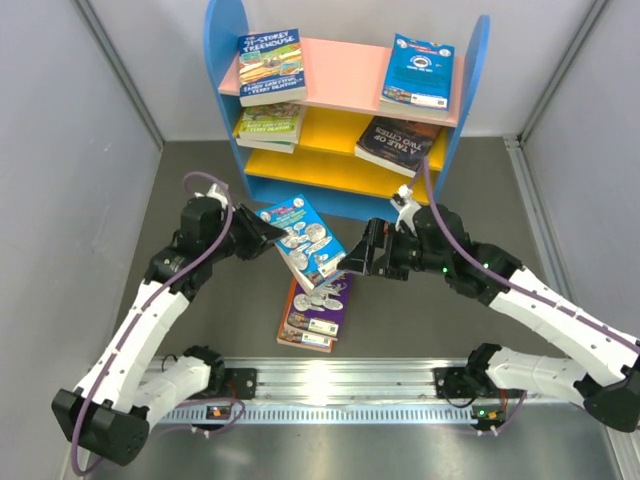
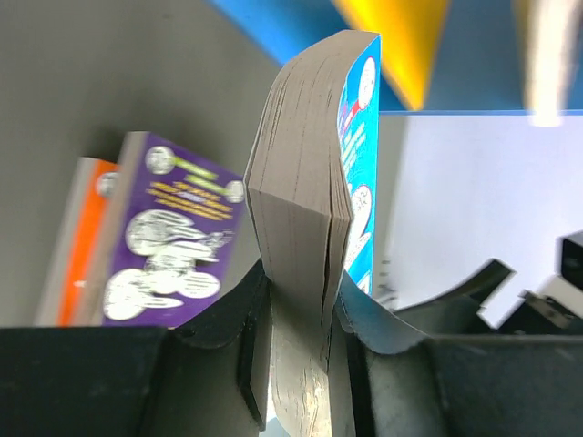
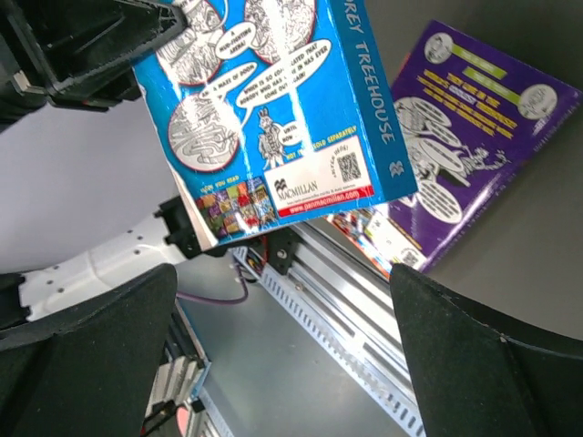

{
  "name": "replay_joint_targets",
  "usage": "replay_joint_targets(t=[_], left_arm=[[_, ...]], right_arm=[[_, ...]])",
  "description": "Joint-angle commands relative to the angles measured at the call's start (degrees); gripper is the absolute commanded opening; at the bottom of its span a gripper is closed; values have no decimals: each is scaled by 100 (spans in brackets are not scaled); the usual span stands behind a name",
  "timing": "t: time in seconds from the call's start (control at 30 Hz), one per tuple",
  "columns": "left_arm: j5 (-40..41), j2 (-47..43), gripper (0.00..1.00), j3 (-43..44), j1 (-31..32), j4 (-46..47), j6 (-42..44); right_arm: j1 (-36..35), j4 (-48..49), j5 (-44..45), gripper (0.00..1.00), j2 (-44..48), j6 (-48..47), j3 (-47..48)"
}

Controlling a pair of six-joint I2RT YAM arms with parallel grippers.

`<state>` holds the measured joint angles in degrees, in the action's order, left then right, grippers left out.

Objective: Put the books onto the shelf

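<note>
Left end effector (image 2: 301, 305) pinches blue book (image 2: 361, 173), edge hidden; right end effector (image 3: 287, 350) gapes wide.

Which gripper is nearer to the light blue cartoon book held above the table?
Left. The left gripper is shut on the light blue book at one edge, holding it up. The right gripper stands open just off the opposite edge, not gripping it.

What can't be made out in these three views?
- Top external: the held blue book overlaps the purple book; how many books lie under that one is unclear.
- Left wrist: the shelf is blurred; its books don't show.
- Right wrist: the top edge cuts off the start of the blue book's spine title.
</note>
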<state>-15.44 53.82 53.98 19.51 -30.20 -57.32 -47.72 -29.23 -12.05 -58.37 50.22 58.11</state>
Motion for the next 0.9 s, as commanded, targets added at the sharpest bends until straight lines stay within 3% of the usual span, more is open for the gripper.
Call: replay_joint_targets(t=[0.0, 0.23, 0.6, 0.87], left_arm=[[-371, -240, 0, 490, -17, 321, -604], [-556, -443, 0, 666, -26, 664, -1228], [-750, -443, 0, 1264, -17, 682, -1440], [-1048, -487, 0, 1247, -17, 883, -1633]], right_arm=[[-26, 383, -69, 100, -17, 243, 516], [-26, 155, 27, 100, -324, 76, 1141], [-26, -635, 695, 100, -280, -284, 1572], [-26, -391, 582, 100, -316, -100, 1423]])
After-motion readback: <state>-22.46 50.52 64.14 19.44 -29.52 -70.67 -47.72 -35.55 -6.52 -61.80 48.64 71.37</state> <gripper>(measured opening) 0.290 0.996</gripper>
